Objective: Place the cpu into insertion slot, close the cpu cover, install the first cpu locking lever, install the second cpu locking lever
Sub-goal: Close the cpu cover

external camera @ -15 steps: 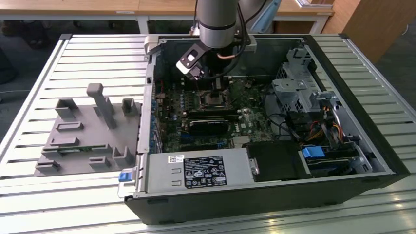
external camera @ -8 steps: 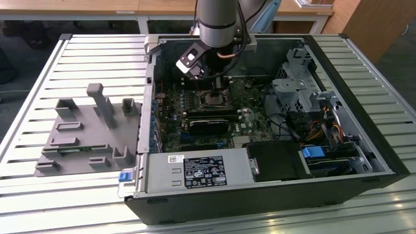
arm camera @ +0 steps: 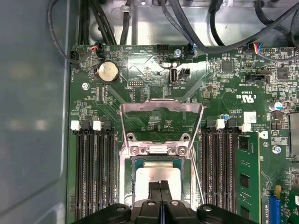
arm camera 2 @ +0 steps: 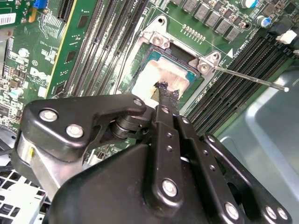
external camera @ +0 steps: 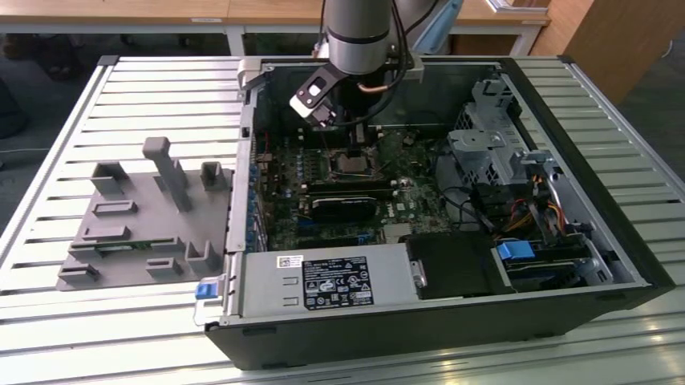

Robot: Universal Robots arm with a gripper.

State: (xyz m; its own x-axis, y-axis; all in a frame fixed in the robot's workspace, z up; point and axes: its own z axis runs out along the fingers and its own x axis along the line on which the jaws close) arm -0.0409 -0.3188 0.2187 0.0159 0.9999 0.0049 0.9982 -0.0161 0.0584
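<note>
Black, closed gripper (arm camera 2: 164,93) seemingly touches the square, smeared cpu (arm camera 2: 148,77).

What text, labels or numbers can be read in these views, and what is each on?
Power supply label, exterior view: print and symbols, too small to read.
Motherboard white lettering, first wrist view: too small to read.
White sticker on that board: unreadable.
Barcode sticker, second wrist view: unreadable.
No text can be quoted.
</note>
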